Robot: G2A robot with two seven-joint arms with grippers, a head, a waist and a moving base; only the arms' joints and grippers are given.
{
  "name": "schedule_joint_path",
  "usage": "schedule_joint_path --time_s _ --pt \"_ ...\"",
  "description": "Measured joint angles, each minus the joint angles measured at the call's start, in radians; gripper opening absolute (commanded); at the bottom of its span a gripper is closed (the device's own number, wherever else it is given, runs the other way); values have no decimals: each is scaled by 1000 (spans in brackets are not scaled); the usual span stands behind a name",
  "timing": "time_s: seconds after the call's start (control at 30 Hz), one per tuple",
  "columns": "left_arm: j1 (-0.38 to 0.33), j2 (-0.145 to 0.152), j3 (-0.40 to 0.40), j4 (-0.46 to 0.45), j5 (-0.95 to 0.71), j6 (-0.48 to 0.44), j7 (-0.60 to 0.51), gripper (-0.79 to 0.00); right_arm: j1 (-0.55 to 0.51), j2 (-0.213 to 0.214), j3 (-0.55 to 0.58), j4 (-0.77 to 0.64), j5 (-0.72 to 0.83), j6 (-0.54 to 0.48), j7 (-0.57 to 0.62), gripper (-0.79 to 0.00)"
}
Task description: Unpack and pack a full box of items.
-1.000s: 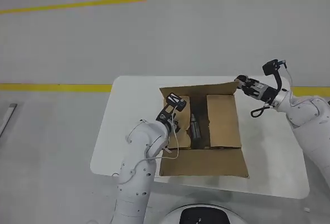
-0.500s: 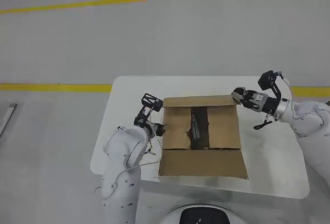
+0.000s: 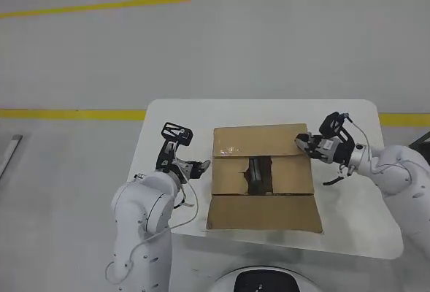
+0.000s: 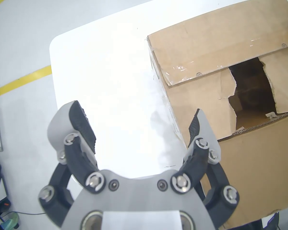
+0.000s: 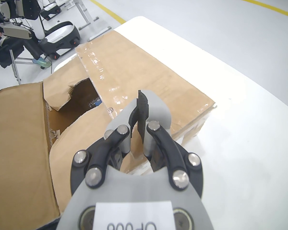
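Pressing far flap [image 3: 262,139] at corner: right end effector [image 3: 301,143].

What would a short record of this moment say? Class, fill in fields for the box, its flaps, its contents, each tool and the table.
Table: white, rounded corners
Box: brown cardboard box, at its middle
Far flap: folded down flat over the top
Side flaps: folded in, torn edges, gap between them
Contents: a dark item shows through the gap; kind unclear
Left tool: open, over the table beside the box, holding nothing
Right tool: shut, at the far flap's right end; grip on it unclear
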Motion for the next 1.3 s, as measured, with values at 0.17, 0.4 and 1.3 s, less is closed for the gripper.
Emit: schedule_joint_path --time_s 0.17,0.4,1.3 --pt "0 0 0 0 0 0 0 0 -36 1 -1 -46 -20 48 -12 -785" --pt "30 10 -7 4 31 -24 40 0 -58 4 -2 -60 -62 92 -17 -785" --pt "307 111 7 -79 287 -486 285 0 -101 6 3 -68 -35 122 -58 -785"
